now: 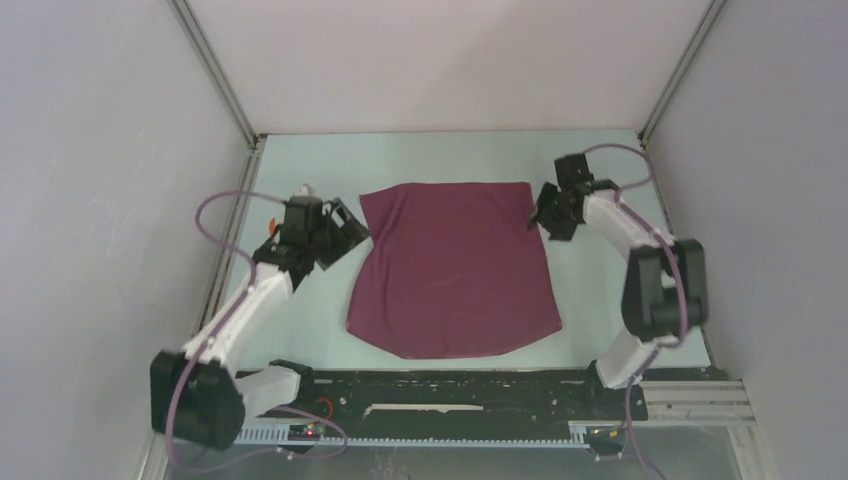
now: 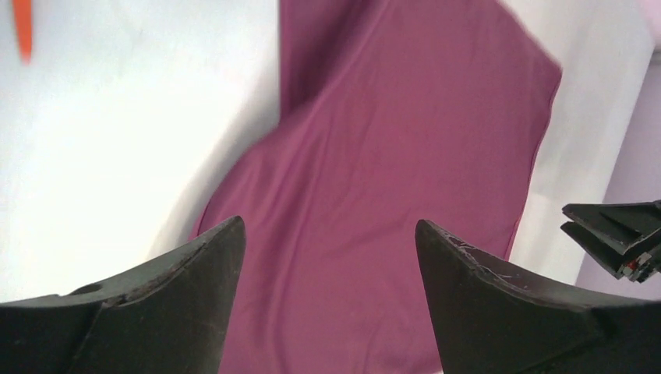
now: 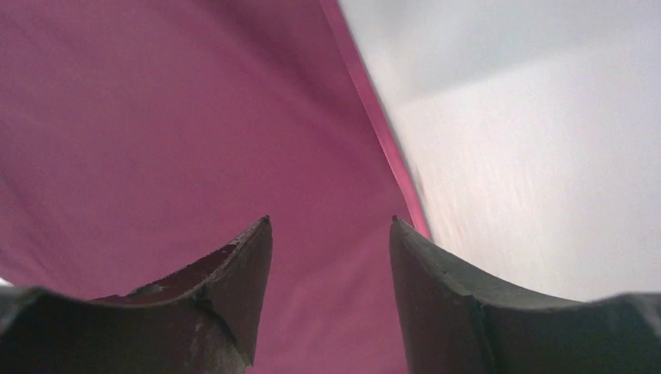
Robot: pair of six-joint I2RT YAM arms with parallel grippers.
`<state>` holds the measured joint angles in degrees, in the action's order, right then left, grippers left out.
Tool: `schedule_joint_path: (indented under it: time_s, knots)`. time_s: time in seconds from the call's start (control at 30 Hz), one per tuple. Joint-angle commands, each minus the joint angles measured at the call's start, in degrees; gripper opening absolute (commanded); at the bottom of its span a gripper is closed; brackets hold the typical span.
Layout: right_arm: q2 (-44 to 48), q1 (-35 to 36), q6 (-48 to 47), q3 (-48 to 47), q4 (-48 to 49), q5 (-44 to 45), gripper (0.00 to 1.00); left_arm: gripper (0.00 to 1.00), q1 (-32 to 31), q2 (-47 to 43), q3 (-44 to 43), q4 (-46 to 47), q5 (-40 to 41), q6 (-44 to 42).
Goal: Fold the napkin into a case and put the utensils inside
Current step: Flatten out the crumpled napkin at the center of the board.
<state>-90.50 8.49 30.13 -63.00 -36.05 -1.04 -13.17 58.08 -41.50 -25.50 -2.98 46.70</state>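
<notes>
The maroon napkin (image 1: pixel 452 268) lies spread flat in the middle of the table, unfolded, with no case formed. My left gripper (image 1: pixel 345 228) hovers at the napkin's far left corner, jaws wide open with nothing between them; in the left wrist view the napkin (image 2: pixel 390 179) fills the space past my left gripper (image 2: pixel 329 226). My right gripper (image 1: pixel 541 212) stands open at the far right corner, over the cloth's edge (image 3: pixel 366 93), and my right gripper (image 3: pixel 330 220) holds nothing. One orange utensil (image 2: pixel 23 27) shows at the top left of the left wrist view; the other utensils are out of view.
The pale table (image 1: pixel 600 300) is walled by grey panels on the left, right and back. A black rail (image 1: pixel 450 395) runs along the near edge between the arm bases. The right gripper's tip (image 2: pixel 616 234) shows at the right edge of the left wrist view.
</notes>
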Motion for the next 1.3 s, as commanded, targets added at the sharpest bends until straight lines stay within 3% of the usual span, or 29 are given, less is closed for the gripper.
schedule_joint_path:
  time_s: [0.0, 0.13, 0.17, 0.33, 0.53, 0.63, 0.87, 1.1, 1.27]
  knots:
    - [-16.6, -0.9, -6.9, -19.4, 2.3, 0.5, 0.64, 0.86, 0.7, 16.3, -12.6, 8.5, 8.6, -5.6]
    - [-29.2, -1.5, -11.3, -36.3, -2.7, 3.4, 0.64, 0.84, 1.5, 32.7, -24.8, 9.4, 12.3, -9.3]
    - [-35.0, -1.6, -13.6, -44.1, -4.2, 3.0, 0.64, 0.84, 2.2, 40.0, -29.8, 9.0, 13.9, -9.3]
    - [-42.6, -1.7, -18.1, -55.9, -8.0, 5.1, 0.65, 0.84, 2.8, 52.3, -40.0, 7.3, 10.1, -9.7]
    - [-47.8, -3.1, -21.0, -62.5, -7.9, 2.6, 0.67, 0.79, 2.9, 56.9, -45.3, 7.2, 12.3, -12.0]
    - [-51.2, -3.0, -21.9, -67.4, -10.1, 2.4, 0.67, 0.7, 3.2, 60.4, -49.1, 4.6, 10.4, -12.1]
    - [-55.1, -2.3, -23.6, -72.5, -15.1, 1.9, 0.65, 0.65, 4.2, 65.2, -51.2, 2.5, 5.1, -8.2]
    - [-58.3, -2.0, -25.7, -75.4, -19.3, -0.4, 0.67, 0.77, 4.6, 64.3, -49.4, 3.6, 5.4, -8.0]
    - [-60.9, -2.3, -26.7, -79.1, -22.1, -2.6, 0.64, 0.69, 5.5, 67.9, -51.4, 3.5, 1.7, -6.2]
